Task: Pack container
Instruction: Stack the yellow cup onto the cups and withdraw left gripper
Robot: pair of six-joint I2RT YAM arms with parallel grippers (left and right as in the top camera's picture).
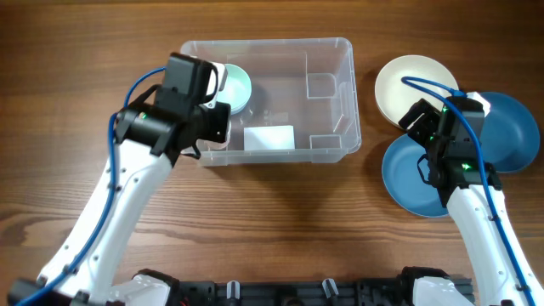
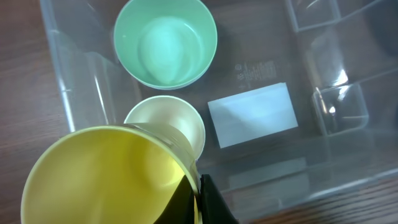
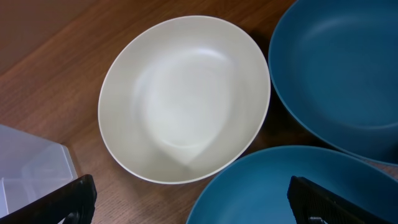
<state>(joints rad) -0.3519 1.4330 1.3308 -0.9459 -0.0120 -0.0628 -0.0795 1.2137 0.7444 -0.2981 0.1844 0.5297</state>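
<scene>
Left gripper [image 2: 200, 198]: seen at the bottom edge of the left wrist view, clenched on the rim of a yellow cup [image 2: 106, 180].
Yellow cup: held tilted at the lower left of that view, over the left end of the container [image 1: 347, 85].
Pale cup [image 2: 171, 118]: seen upright just beyond the yellow cup, inside the container; whether the two touch cannot be told.
White label [image 2: 252, 114]: stuck flat on the container's base, right of the pale cup.
Green bowl [image 2: 165, 43]: placed upright farther back in the container, near its upper left corner.
Container: set on the wooden table [image 3: 62, 62], at upper centre in the overhead view.
Right gripper [image 3: 205, 205]: released, fingers spread wide at the two lower corners of the right wrist view, nothing grasped.
Near blue bowl [image 3: 267, 186]: found directly beneath the right gripper.
Cream bowl [image 3: 183, 99]: placed beyond it, just beside both blue bowls.
Far blue bowl [image 3: 336, 68]: seen at the upper right.
</scene>
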